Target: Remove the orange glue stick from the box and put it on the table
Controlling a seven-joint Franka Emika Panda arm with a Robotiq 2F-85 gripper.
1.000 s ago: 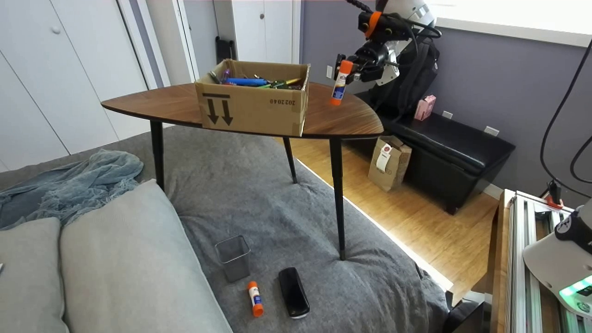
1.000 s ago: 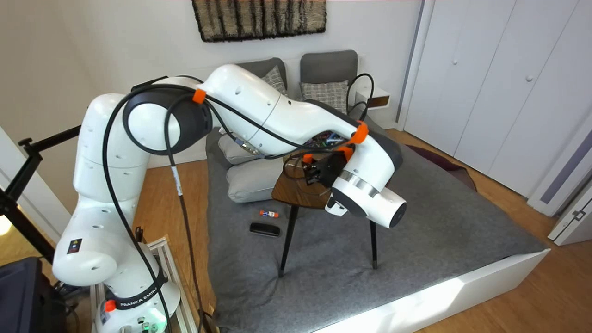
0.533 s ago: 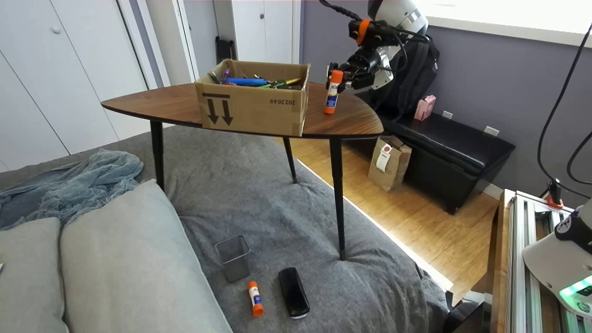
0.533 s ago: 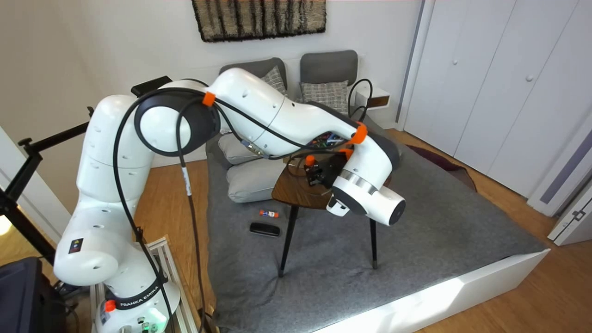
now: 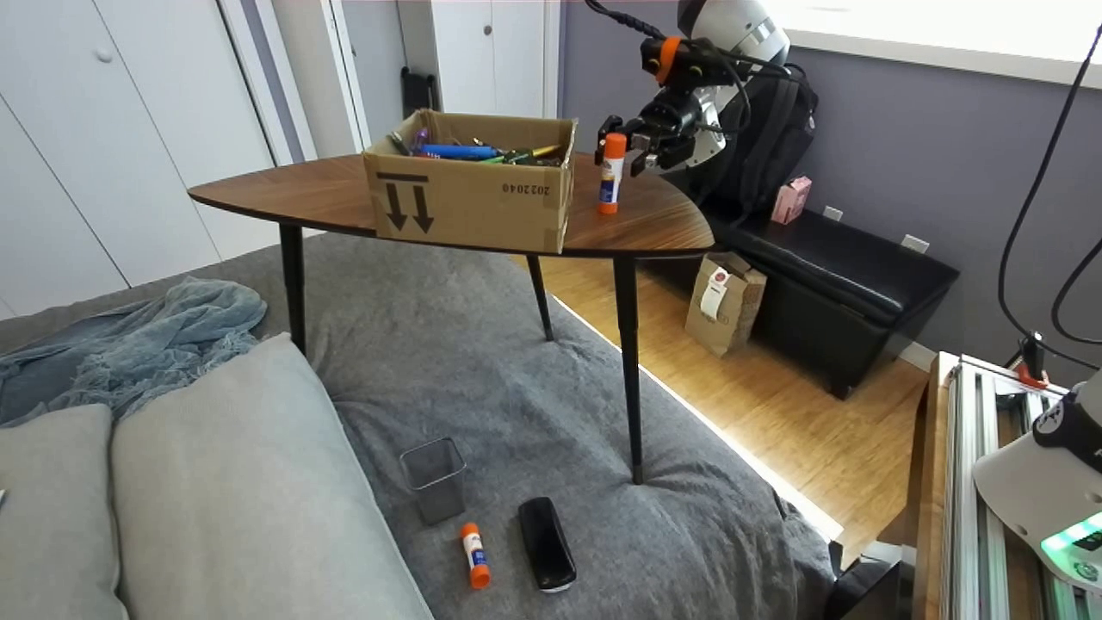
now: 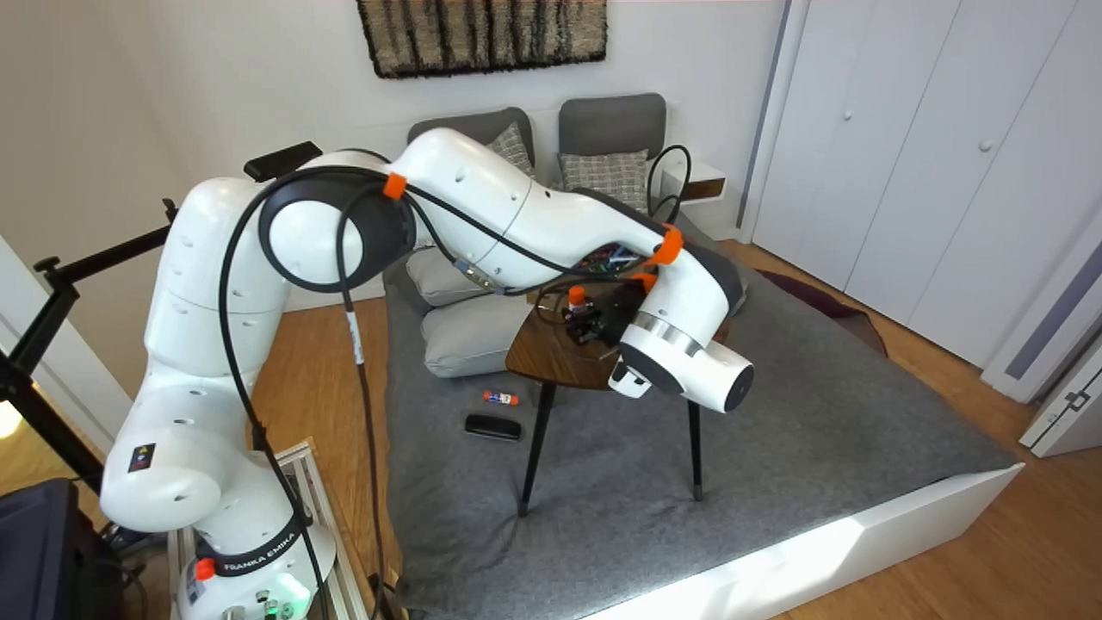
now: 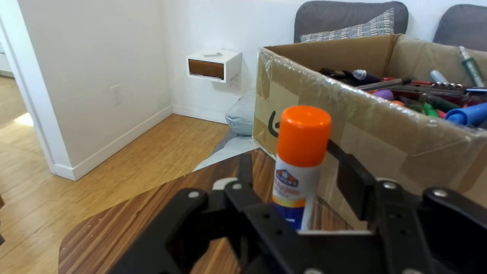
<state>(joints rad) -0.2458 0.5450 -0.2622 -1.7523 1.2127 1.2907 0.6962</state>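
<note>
The orange glue stick (image 5: 610, 176) stands upright on the brown wooden table (image 5: 284, 191), beside the box (image 5: 472, 205). In the wrist view the glue stick (image 7: 293, 179) stands between the fingers, with a gap on each side. My gripper (image 5: 622, 150) is open around it; it also shows in the wrist view (image 7: 295, 169). In an exterior view only the stick's orange cap (image 6: 577, 297) shows by the gripper. The box holds several pens and markers; its near wall (image 7: 354, 125) is just right of the stick in the wrist view.
Another orange glue stick (image 5: 475, 558) lies on the grey bed below, with a black case (image 5: 547, 544) and a wire mesh cup (image 5: 434, 482). A black bench (image 5: 844, 267) and a paper bag (image 5: 725, 303) are beyond the table.
My gripper has moved down and toward the box with the glue stick. The stick has gone from tilted in the air to upright on the table, and the fingers have opened.
</note>
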